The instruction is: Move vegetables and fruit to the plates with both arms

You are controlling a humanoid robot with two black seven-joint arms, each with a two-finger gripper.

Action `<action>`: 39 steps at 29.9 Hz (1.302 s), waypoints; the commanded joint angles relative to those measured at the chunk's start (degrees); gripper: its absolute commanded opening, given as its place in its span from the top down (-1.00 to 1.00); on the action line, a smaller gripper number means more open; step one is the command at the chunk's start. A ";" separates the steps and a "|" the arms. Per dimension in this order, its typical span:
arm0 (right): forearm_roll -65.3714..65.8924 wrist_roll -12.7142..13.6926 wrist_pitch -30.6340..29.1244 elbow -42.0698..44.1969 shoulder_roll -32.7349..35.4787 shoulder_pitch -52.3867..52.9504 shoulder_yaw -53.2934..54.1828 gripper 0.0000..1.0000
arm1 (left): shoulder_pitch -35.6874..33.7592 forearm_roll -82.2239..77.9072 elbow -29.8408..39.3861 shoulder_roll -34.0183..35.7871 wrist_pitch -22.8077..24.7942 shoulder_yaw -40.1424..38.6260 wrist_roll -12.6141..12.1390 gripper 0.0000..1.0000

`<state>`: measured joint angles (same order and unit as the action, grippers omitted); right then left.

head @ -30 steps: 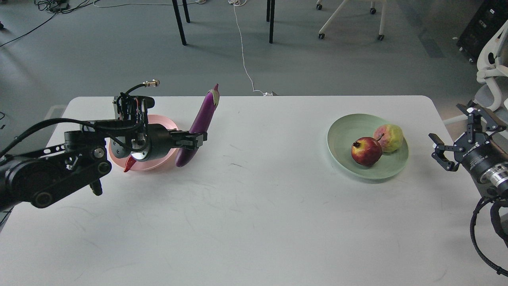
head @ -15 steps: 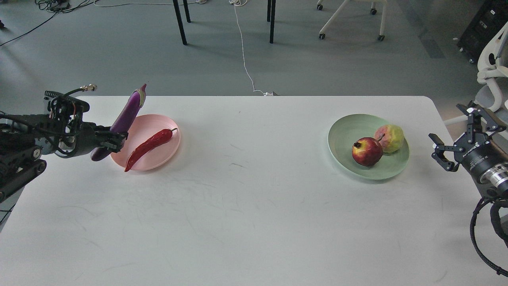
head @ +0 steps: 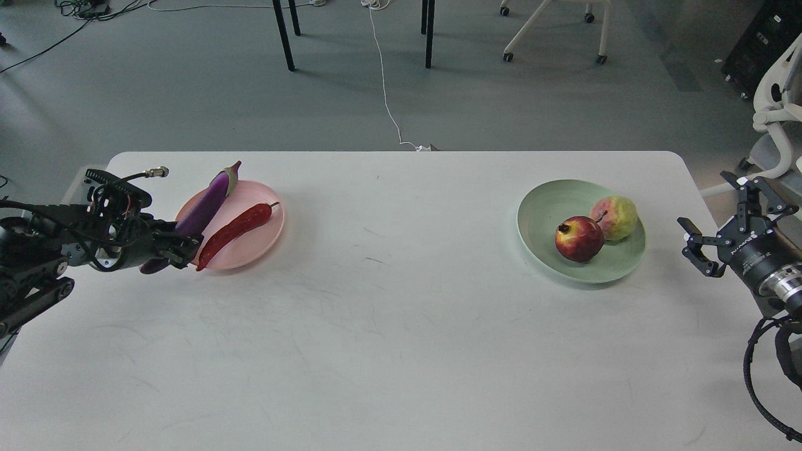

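The purple eggplant [head: 210,200] leans low across the left rim of the pale pink plate [head: 268,233], stem end up and away from me. My left gripper [head: 180,246] is shut on its lower end, just left of the plate. The red chili pepper [head: 235,228] lies in the pink plate beside the eggplant. The red pomegranate [head: 578,238] and the yellow-green, pink-blushed fruit [head: 617,216] sit together in the mint green plate [head: 544,210]. My right gripper [head: 711,243] is open and empty, to the right of the green plate near the table's right edge.
Both plates stand on a white table [head: 401,326]. Beyond its far edge are the grey floor, black table legs [head: 283,37], a white cable [head: 385,94] and office chairs [head: 774,100] at the right.
My left gripper swung the eggplant from right of the pink plate to its left side, then lowered and tilted it onto the plate's rim. The right gripper has barely shifted.
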<state>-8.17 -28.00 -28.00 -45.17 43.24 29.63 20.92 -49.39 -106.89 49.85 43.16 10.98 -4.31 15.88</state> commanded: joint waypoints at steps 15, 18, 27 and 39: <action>0.00 0.00 0.00 -0.18 -0.08 -0.01 -0.09 -0.97 | -10.46 3.87 11.67 3.51 -0.25 -1.67 6.71 -0.97; 0.08 0.00 0.00 -0.09 -0.43 0.25 -0.09 -0.97 | -9.59 15.35 15.53 2.46 -0.87 -6.05 6.54 -0.97; 0.00 0.00 0.00 -0.79 -1.57 0.87 2.36 -0.97 | 1.91 70.82 23.10 -2.90 -6.14 -15.27 7.15 -0.97; 0.44 0.00 0.00 -8.08 -4.30 4.73 4.04 -0.97 | 28.11 75.25 22.75 -17.75 -5.71 -42.09 6.63 -0.97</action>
<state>-8.04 -28.00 -28.00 -50.96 38.96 33.05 25.03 -25.54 -31.64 72.73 28.21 4.93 -43.27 22.75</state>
